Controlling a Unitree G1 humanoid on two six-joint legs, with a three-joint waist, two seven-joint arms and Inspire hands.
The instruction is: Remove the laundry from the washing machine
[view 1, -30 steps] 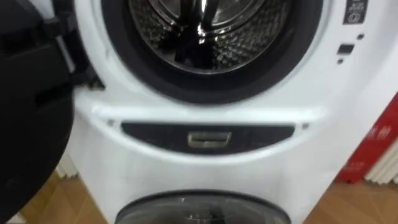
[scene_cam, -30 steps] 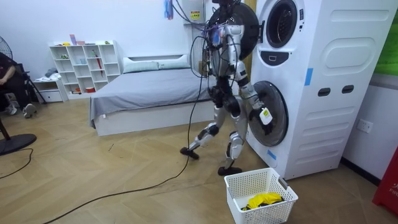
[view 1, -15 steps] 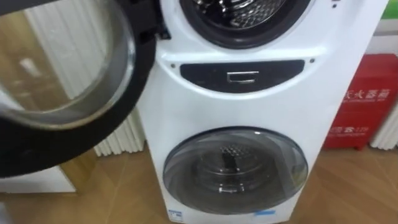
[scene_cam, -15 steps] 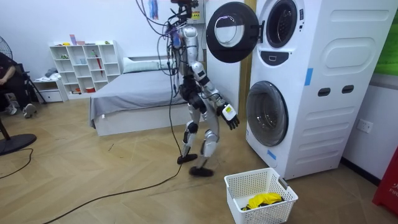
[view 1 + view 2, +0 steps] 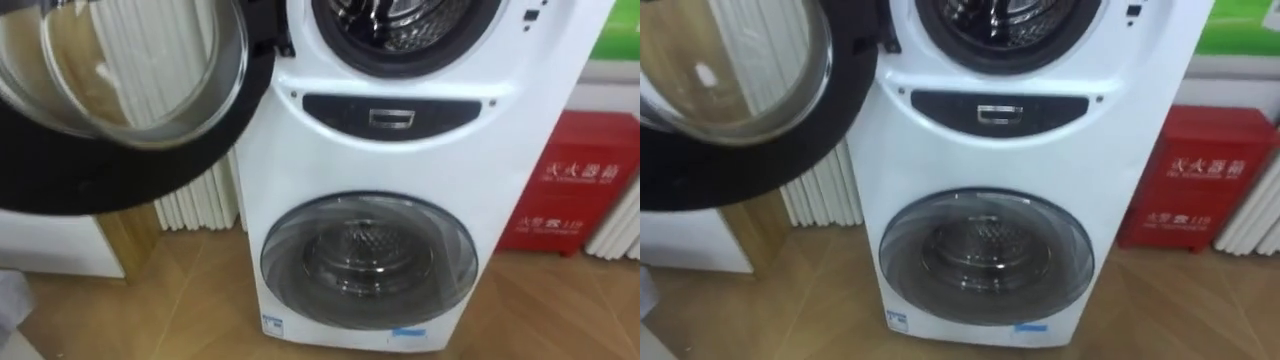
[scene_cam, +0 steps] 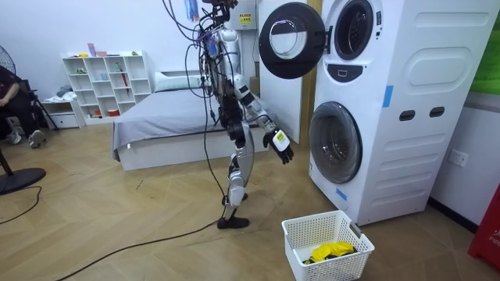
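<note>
Right hand [image 6: 279, 145] relaxed, empty | yellow clothes [image 6: 330, 251] in basket [image 6: 312, 230], well below it | washer door [image 6: 291, 40] open

Room view: slim humanoid frame, silver-grey shells on torso, arms and legs. Black joints at hips and knees. Dark head unit on top. Thick bundle of dark cables plus straps off shoulders, exits frame at 12 o'clock. One dark cable trails over floor toward 8 o'clock. Feet black. Right hand [image 6: 279, 145] black, small white tag on back, 4 o'clock from torso.
</note>
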